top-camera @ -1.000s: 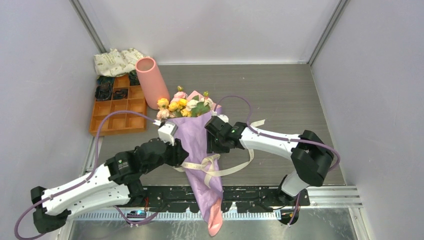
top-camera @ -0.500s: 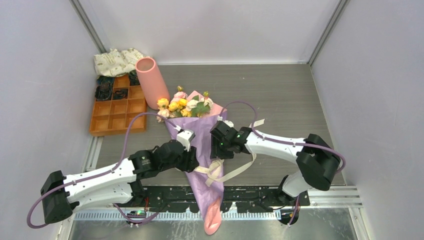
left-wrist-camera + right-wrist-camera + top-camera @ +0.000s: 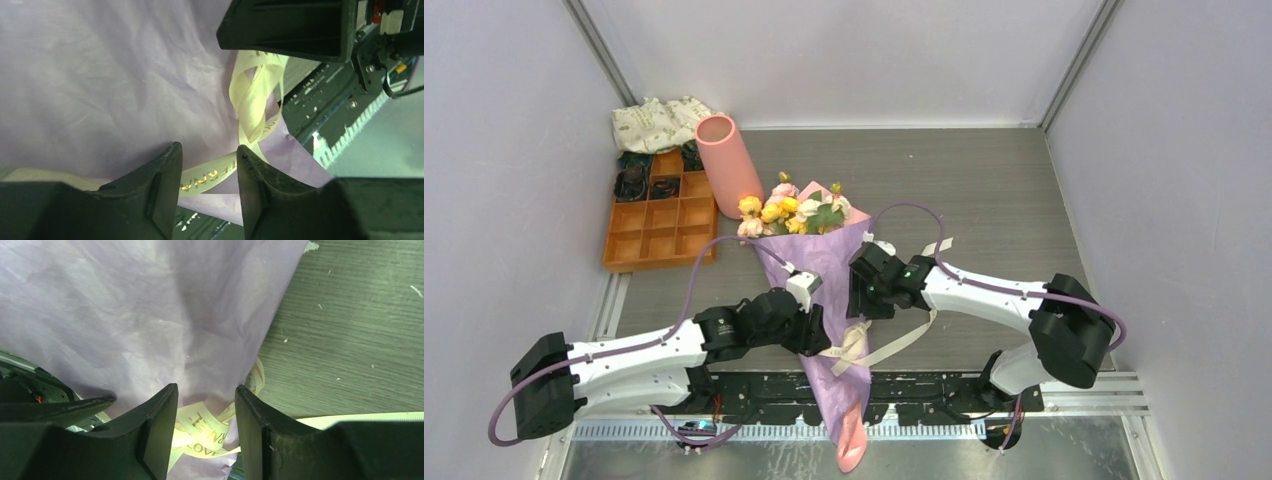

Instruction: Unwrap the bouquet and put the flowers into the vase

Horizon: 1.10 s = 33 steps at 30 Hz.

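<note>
The bouquet is lying across the middle of the desk between your two arms. Its blooms are pointing toward the far wall and its narrow pink tip is hanging over the near edge. The flowers, in pink, yellow and cream, are poking out of the purple paper just beside the vase. The vase is standing upright at the far left, next to an orange compartment tray and a folded printed cloth. The cream ribbon is sitting knotted around the cone's lower half, with one loose tail trailing right over the desk.

Your left gripper is sitting against the wrap's left side at the ribbon, its jaws standing apart. In the left wrist view a gold-lettered strand of ribbon is running across the gap beyond the fingertips, unclamped.

Your right gripper is bearing on the opposite side of the cone, just above the knot, facing the left one. Its jaws are parted too, with ribbon loops bunching in the gap and the paper lying just beyond. They are not squeezing the ribbon, merely straddling it.

The paper is still closed around the stems.
</note>
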Motion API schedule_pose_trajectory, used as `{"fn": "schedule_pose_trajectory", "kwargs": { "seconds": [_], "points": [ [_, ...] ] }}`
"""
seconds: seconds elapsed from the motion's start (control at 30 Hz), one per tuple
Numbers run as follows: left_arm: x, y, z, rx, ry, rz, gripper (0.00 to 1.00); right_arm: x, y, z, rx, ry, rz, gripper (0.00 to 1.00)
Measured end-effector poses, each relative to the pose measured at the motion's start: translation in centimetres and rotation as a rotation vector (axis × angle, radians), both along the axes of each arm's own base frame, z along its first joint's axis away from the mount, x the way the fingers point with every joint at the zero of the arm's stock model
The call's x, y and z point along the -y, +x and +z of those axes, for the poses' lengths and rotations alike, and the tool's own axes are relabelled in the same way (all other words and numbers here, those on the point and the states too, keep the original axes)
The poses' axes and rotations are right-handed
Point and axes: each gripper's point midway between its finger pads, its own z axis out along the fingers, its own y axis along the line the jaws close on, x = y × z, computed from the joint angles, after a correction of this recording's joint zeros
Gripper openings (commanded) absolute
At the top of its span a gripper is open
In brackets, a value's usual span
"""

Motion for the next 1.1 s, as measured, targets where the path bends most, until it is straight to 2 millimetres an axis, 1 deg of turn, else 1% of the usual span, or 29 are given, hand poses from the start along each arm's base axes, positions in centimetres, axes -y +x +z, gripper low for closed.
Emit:
{"fn": "schedule_pose_trajectory", "kwargs": {
  "seconds": [0.1,0.27,0.4,0.5,0.57,0.63,0.73,0.83,1.0,1.1],
  "points": [
    [0.7,-1.1,-0.2,-0.03,-0.01,-0.037,0.41,0.2,-0.5,0.0,-0.011,0.006,0.003,0.51],
    [1.3,-3.0,-0.6,-0.066,-0.013,-0.097,0.29,0.9,-1.8,-0.1,-0.034,0.008,0.012,0.52],
    [1.6,-3.7,-1.1,-0.086,0.001,-0.115,0.25,1.2,-2.6,-0.5,-0.055,0.005,0.017,0.52],
    [1.7,-4.1,-1.5,-0.093,0.013,-0.128,0.21,1.4,-3.5,-1.2,-0.078,-0.006,0.019,0.49],
    [1.8,-4.4,-1.6,-0.097,0.016,-0.138,0.19,1.8,-4.1,-1.8,-0.093,-0.02,0.022,0.44],
    [1.9,-4.7,-1.7,-0.1,0.016,-0.146,0.18,2.3,-4.6,-2.4,-0.108,-0.036,0.018,0.41],
    [2.2,-5.1,-1.6,-0.109,0.008,-0.151,0.18,3.0,-5.0,-3.0,-0.125,-0.055,0.005,0.4],
    [2.3,-5.9,-1.4,-0.117,-0.001,-0.169,0.18,3.6,-5.2,-2.8,-0.119,-0.063,-0.009,0.39],
    [2.2,-7.0,-0.6,-0.122,-0.034,-0.188,0.18,4.7,-4.9,-1.9,-0.078,-0.075,-0.037,0.38],
    [1.9,-7.1,0.2,-0.119,-0.063,-0.181,0.18,5.1,-4.7,-2.2,-0.072,-0.092,-0.047,0.38]
  ]
}}
